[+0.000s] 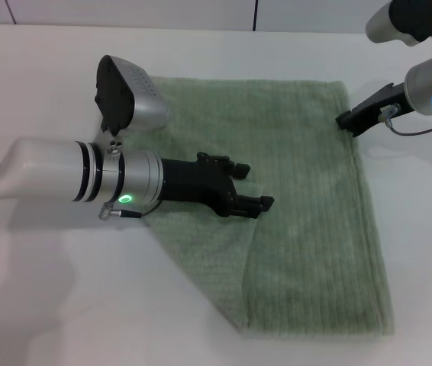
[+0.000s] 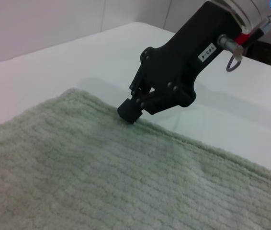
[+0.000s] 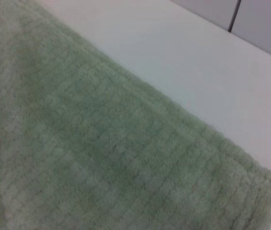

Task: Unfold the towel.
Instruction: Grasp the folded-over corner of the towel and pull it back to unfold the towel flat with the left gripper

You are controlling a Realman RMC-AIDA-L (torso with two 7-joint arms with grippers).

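Note:
The pale green towel (image 1: 307,198) lies flat on the white table (image 1: 48,305). Its near left part is folded over along a slanting line, and the flap's edge (image 1: 246,290) lies on top of the cloth. My left gripper (image 1: 253,184) is open and empty, and rests on the towel's middle. My right gripper (image 1: 347,120) is shut, with its tip touching the towel's right edge near the far right corner. The left wrist view shows that tip (image 2: 128,112) on the towel's hem (image 2: 102,177). The right wrist view shows a flat towel corner (image 3: 102,143).
The left wrist camera housing (image 1: 128,95) stands over the towel's far left corner. Bare white table (image 1: 422,252) surrounds the towel on all sides. A wall (image 1: 201,11) runs behind the table's far edge.

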